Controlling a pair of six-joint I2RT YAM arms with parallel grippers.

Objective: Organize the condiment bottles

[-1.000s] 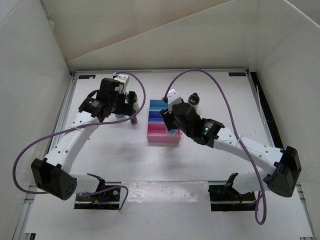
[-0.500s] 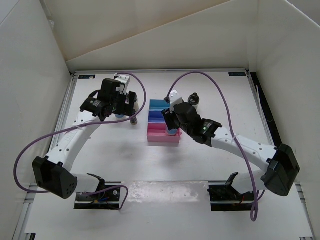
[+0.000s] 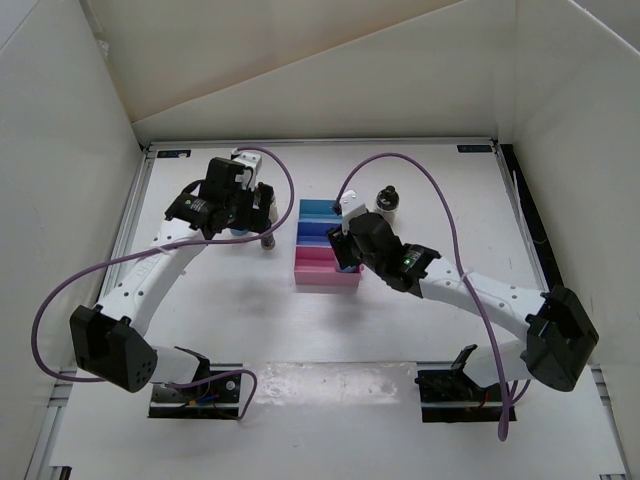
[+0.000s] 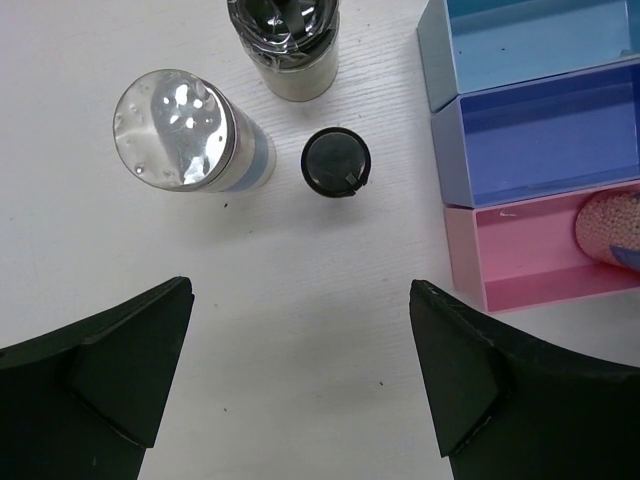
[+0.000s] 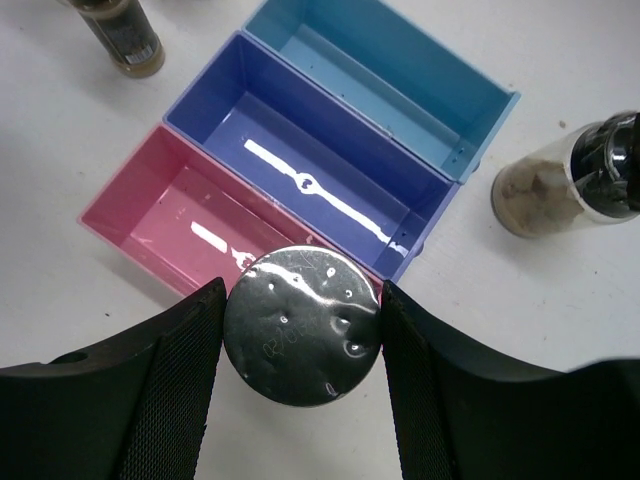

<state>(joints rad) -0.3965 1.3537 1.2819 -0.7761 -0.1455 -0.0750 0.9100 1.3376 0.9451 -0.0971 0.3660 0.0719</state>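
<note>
Fingers (image 5: pixel 175 385) of my right gripper (image 5: pixel 302 300) are clamped on a silver-topped bottle (image 5: pixel 302 327), holding it upright at the end of the pink tray (image 5: pixel 170 225), nearest on the rack (image 5: pixel 485 135). I can't tell if it's touching down. Beyond come the dark blue tray (image 5: pixel 290 160) and the light blue tray (image 5: pixel 390 80). A brownish black-capped bottle (image 5: pixel 560 185) stands off to the right on the table (image 5: pixel 520 290), apart from the rack. Over left, my left gripper (image 4: pixel 300 290) hangs spread wide, gripping nothing. Past it stand a second silver-topped bottle (image 4: pixel 190 135), a small black-capped bottle (image 4: pixel 336 162) just beside it, and furthest, a pale bottle (image 4: pixel 290 65) with a dark shiny top.
</note>
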